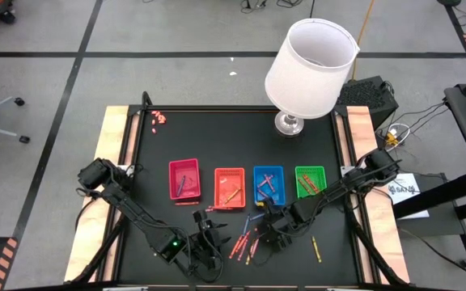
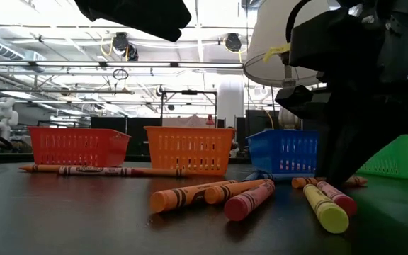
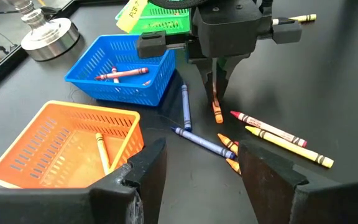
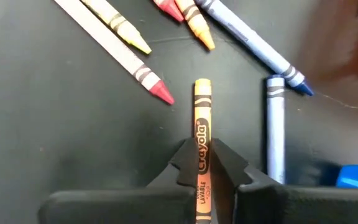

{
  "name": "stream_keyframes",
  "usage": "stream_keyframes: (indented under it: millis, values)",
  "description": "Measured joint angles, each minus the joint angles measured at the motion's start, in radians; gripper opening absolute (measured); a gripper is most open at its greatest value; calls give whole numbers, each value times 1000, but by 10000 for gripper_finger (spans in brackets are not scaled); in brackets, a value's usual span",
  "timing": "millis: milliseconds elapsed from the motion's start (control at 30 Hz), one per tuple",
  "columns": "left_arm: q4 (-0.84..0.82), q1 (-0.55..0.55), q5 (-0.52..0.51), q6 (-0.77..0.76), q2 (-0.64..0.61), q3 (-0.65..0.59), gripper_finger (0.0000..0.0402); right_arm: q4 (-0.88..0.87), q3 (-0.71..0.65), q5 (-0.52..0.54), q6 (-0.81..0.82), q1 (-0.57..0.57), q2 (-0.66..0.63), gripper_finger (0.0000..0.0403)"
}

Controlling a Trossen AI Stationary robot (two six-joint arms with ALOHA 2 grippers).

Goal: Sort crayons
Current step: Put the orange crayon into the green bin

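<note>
Four small baskets stand in a row across the middle of the high view: a pink-red basket [image 1: 184,179] holding a dark stick, an orange basket [image 1: 229,187] with a yellow crayon lying inside, a blue basket [image 1: 269,183] with red and pink crayons, and a green basket [image 1: 311,181] with a red one. Below the row, at lower centre, loose crayons [image 1: 244,241] lie scattered on the black table [image 1: 136,194]; one yellow crayon [image 1: 315,248] lies apart toward the lower right. A white-shaded lamp [image 1: 310,69] stands at the table's upper edge, and tiny pink bits [image 1: 159,119] cluster at the upper left.

The right gripper [image 4: 201,163] is down among the loose sticks just below the blue basket, its fingers clenched on an orange crayon [image 4: 202,127] lying on the table. The left gripper [image 3: 197,165] hangs at the lower centre of the high view, fingers spread and holding nothing.
</note>
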Motion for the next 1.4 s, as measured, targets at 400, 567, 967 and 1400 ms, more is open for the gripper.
stream_keyframes:
  millis: [400,567,967,1400]
  values:
    - [0,0,4,0,0,0,196,-136,154,-78,84,51,6,2]
    - [0,0,7,0,0,0,196,-240,213,-61,117,65,6,2]
    - [0,0,28,0,0,0,196,-223,229,42,182,149,4,2]
    - [5,0,30,-2,0,0,196,91,229,582,131,318,3,2]
